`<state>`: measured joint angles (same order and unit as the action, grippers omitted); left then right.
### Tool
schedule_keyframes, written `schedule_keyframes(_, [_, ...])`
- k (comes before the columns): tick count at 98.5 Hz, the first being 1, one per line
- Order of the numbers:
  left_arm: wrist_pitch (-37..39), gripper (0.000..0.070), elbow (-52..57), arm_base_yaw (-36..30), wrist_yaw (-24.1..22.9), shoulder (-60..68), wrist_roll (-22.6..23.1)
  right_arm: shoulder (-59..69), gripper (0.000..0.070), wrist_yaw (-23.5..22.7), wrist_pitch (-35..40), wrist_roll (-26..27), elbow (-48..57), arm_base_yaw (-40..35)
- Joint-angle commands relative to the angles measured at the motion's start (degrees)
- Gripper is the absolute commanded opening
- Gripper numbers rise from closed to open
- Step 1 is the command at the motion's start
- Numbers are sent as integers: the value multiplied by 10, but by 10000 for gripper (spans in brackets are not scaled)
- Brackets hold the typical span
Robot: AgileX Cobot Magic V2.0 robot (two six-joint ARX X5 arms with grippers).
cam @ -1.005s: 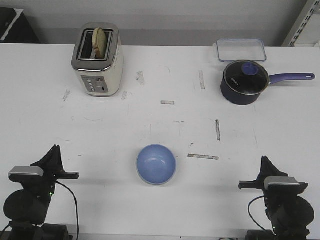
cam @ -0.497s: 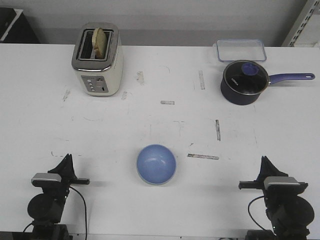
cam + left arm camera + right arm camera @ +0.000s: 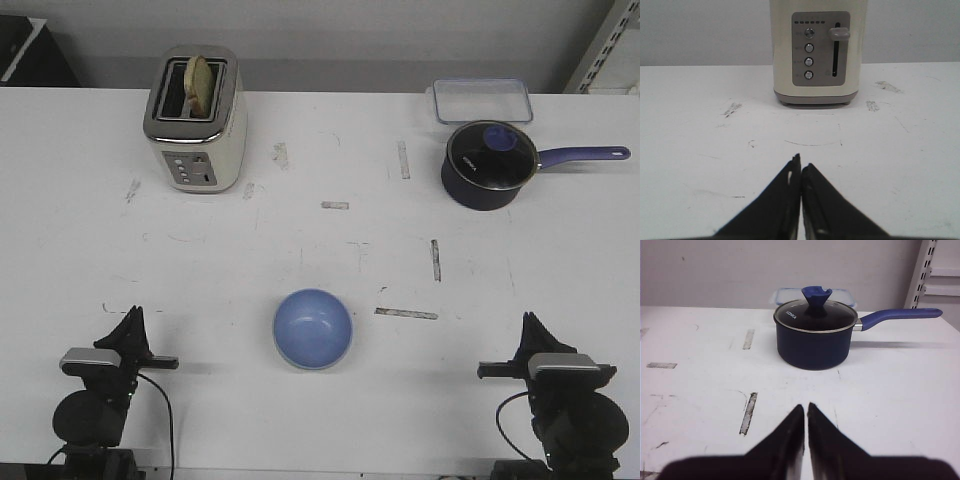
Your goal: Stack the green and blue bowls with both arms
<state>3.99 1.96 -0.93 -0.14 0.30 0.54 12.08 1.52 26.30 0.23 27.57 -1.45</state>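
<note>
The light blue bowl [image 3: 312,328] sits upright on the white table [image 3: 320,250] near the front middle, between my two arms. No separate green bowl shows in any view. My left gripper [image 3: 131,320] is low at the front left, shut and empty; in the left wrist view [image 3: 800,164] its tips meet over bare table. My right gripper [image 3: 527,323] is low at the front right, shut and empty; in the right wrist view [image 3: 805,406] only a hairline gap shows. Both grippers are well apart from the bowl.
A cream toaster [image 3: 195,120] with bread in a slot stands at the back left, straight ahead of the left gripper [image 3: 815,50]. A dark blue lidded saucepan [image 3: 490,165] and a clear container [image 3: 482,100] are at the back right, ahead of the right gripper [image 3: 815,340].
My left arm has shifted right and settled lower near the table's front edge, then held still. The right arm and the blue bowl have not moved.
</note>
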Motion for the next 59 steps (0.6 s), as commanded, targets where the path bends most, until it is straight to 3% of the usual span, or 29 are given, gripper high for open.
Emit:
schedule_keyframes(1, [7,1,-12,0,0,-1,3,-1,1,0,-5,-1,3,0])
schedule_keyframes(39, [7,1,-12,0,0,-1,3,-1,1,0,-6,-4,2,0])
schedule_keyframes(46, [7,1,-12,0,0,-1,3,-5,1,1,-25,-33,-6,5])
schedule_keyframes(59, [7,1,-12,0,0,-1,3,-15,1,-1,-81,-33,-47,22])
